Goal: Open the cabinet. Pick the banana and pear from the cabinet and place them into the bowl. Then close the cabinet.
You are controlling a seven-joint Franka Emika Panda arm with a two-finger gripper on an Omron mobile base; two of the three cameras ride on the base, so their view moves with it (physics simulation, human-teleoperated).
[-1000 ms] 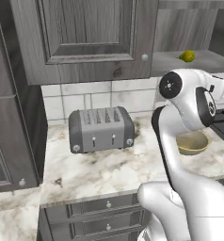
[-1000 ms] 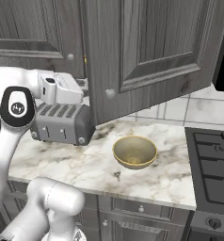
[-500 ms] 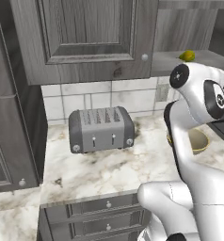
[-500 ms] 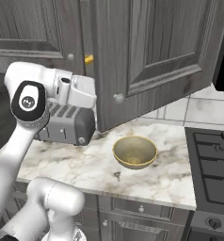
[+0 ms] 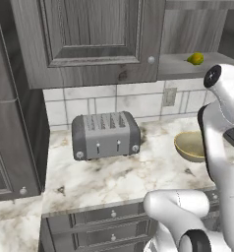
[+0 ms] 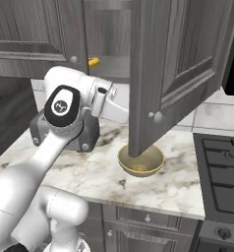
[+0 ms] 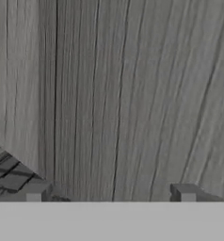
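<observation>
Swinging wider than half a second before, the cabinet [image 6: 178, 74] door stood nearly edge-on at centre frame. The gripper [image 7: 109, 193] faced its wood grain, fingers spread, holding nothing. Opening looked nearly finished; next, reach the pear [image 5: 195, 58], upper right, above the bowl [image 6: 140, 159].

There was one toaster [image 5: 105, 135] on the counter [image 5: 119, 177] and one bowl [image 6: 140, 161] beside it. Two cabinet doors showed, one shut [image 5: 89, 39] and one swung open [image 6: 173, 69]. One small yellow-green fruit, the pear [image 5: 195, 58], lay on the shelf [image 5: 185, 68]. Each of the two doors carried one knob [image 5: 150, 59].
</observation>
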